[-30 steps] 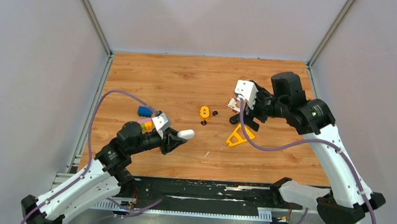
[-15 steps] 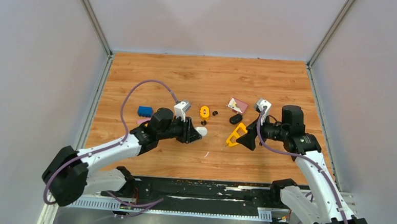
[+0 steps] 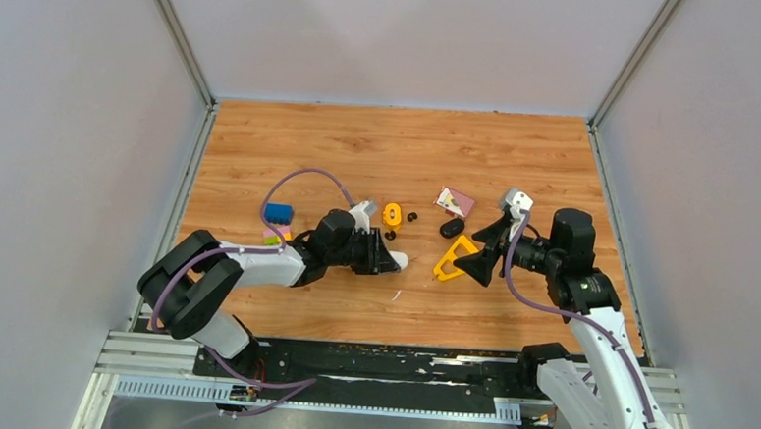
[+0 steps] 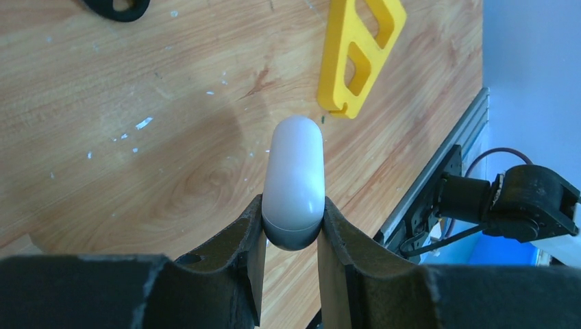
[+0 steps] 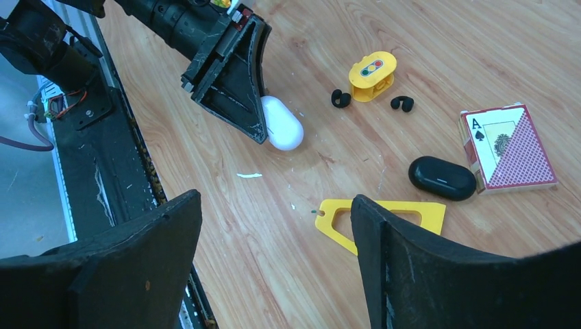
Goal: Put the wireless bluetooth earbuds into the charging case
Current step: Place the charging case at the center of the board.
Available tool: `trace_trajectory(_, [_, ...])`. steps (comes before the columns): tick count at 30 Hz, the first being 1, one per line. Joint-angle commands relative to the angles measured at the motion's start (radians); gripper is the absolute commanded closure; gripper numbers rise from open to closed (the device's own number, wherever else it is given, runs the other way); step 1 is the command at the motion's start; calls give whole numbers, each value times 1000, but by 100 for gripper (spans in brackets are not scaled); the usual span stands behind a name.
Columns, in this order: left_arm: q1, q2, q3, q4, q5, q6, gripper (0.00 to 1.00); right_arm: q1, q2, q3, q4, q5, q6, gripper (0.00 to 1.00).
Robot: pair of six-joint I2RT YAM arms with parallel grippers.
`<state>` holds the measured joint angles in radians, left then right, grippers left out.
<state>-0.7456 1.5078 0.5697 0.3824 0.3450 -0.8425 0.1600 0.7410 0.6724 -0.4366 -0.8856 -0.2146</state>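
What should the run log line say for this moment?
left pincer: shut on white case | right pincer: open, by yellow triangle | black earbuds: loose on table

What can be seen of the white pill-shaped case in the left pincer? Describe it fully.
The white case is a glossy, pill-shaped plastic shell with rounded ends, apparently closed. The left pincer is shut on its greyer near end, both fingers pressing its sides. It points right, low over the wooden table, near the yellow triangle; contact with the table is unclear.
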Motion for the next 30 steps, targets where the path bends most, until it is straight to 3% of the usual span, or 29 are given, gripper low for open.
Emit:
trace_trajectory(1, [-1, 4, 14, -18, -29, -21, 78, -8, -11, -8, 59, -45, 15, 20])
trace_trajectory(9, [-1, -20, 115, -357, -166, 117, 73, -10, -3, -19, 69, -54, 15, 20])
trace_trajectory(11, [-2, -12, 147, -426, -187, 146, 57, -10, -1, -19, 71, -59, 15, 20])
trace_trajectory(14, [-1, -16, 182, -497, -212, 180, 43, -11, -1, -19, 69, -60, 15, 20])
trace_trajectory(15, [-1, -28, 196, -528, -232, 193, 16, -12, -3, -19, 67, -61, 15, 20])
trace_trajectory(16, [-2, -45, 207, -576, -251, 207, 2, -13, -5, -20, 66, -61, 14, 20])
trace_trajectory(21, [-2, -212, 278, -782, -380, 282, 0, -16, -7, -25, 66, -70, 8, 18])
trace_trajectory(24, [-3, -308, 340, -893, -407, 349, 0, -16, 0, -31, 71, -71, 12, 12])
trace_trajectory(30, [-3, -446, 343, -931, -437, 500, 0, -17, 20, -37, 84, -13, 21, 6])
